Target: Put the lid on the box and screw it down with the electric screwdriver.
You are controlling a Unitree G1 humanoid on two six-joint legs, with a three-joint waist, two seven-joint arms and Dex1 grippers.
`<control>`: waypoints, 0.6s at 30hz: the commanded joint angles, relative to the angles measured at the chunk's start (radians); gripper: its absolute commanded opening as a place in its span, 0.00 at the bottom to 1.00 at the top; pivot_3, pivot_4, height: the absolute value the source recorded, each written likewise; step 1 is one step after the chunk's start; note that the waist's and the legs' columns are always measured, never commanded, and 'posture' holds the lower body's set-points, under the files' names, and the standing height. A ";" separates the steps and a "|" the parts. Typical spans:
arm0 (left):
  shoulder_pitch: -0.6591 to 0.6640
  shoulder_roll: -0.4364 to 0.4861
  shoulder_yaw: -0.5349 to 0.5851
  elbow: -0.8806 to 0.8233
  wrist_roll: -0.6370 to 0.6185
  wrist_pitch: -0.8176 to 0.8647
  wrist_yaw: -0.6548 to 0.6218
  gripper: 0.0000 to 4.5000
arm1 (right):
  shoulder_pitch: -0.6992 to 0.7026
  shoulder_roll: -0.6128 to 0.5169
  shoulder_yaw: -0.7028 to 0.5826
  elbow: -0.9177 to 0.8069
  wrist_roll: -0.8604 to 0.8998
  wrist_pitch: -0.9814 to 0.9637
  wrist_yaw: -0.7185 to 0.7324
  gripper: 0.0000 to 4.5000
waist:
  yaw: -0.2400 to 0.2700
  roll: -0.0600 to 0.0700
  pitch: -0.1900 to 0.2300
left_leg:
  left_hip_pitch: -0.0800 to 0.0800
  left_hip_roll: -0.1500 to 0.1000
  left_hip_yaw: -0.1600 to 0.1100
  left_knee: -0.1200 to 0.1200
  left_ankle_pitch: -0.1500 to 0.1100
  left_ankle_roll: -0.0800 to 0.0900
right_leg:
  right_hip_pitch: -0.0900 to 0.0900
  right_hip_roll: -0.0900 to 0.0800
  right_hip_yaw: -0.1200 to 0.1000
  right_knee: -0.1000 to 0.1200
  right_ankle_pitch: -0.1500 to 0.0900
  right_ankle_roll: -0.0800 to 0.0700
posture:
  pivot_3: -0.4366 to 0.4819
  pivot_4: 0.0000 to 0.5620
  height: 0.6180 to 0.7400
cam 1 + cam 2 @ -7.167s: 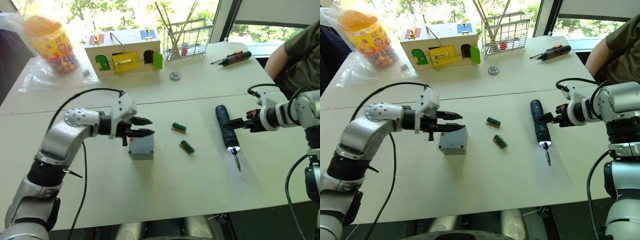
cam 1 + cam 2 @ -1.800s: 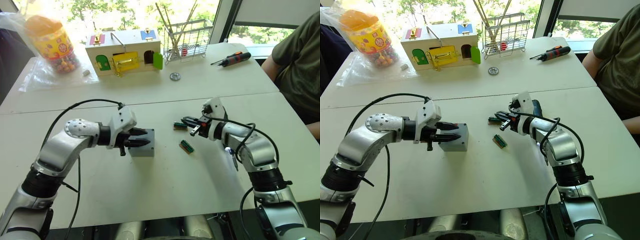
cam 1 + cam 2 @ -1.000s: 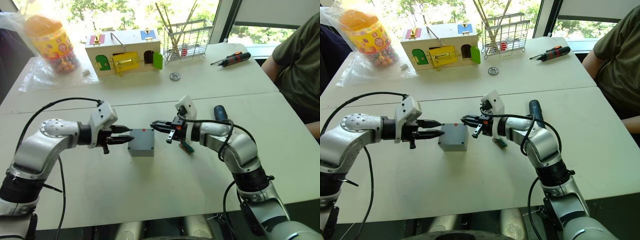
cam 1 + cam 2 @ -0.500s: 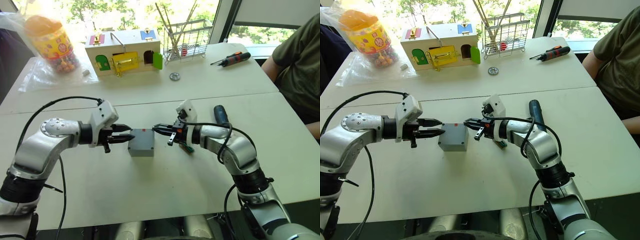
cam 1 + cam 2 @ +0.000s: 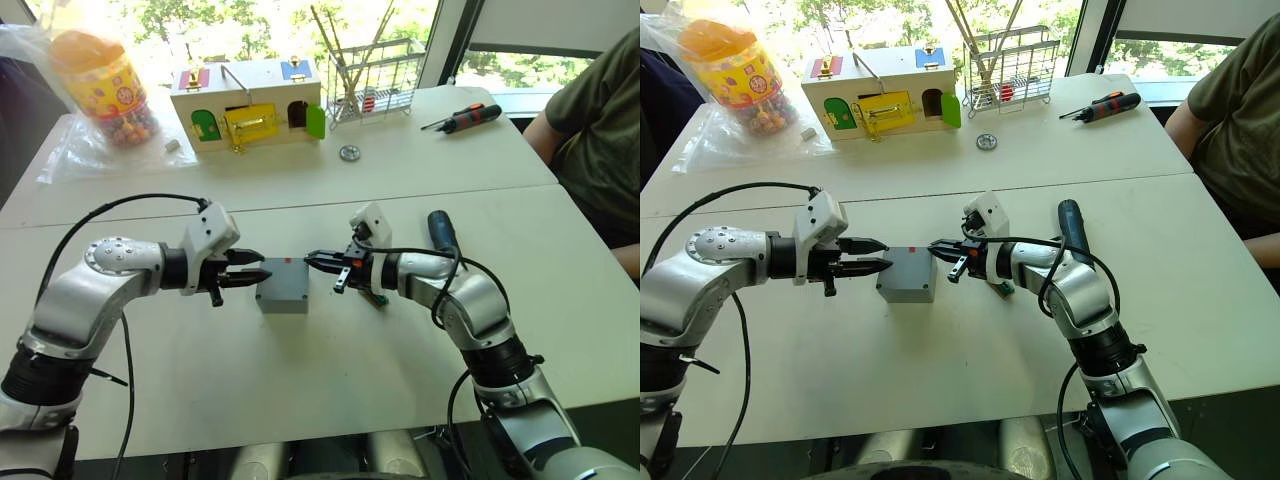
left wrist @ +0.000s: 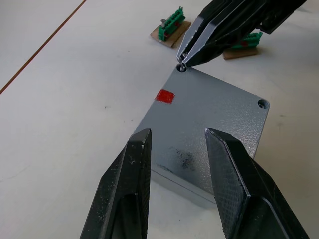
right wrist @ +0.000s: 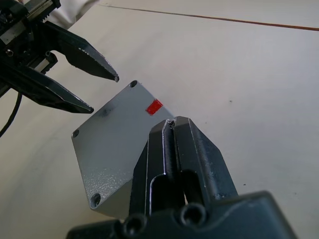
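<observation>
Grey lid seated on box

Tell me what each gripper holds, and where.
Left gripper: open, empty. Right gripper: pinched shut at a corner of the lid; whether it pinches a screw cannot be told.

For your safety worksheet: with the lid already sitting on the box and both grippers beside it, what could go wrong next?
1. The right gripper, shut, seems to pinch a tiny screw at the lid's corner hole; it could drop or tilt.
2. The open left gripper could nudge the box out of line.
3. The electric screwdriver lies behind the right arm, unheld.
</observation>
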 commanded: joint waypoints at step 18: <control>-0.112 -0.075 -0.035 -0.017 -0.032 -0.013 -0.028 0.38 | -0.107 -0.125 -0.227 -0.132 0.128 0.188 0.000 0.99 | 0.006 0.000 0.000 | 0.000 -0.001 0.000 0.001 0.000 0.000 | 0.001 0.000 0.000 0.000 0.000 0.000 | 0.48 0.27 1.00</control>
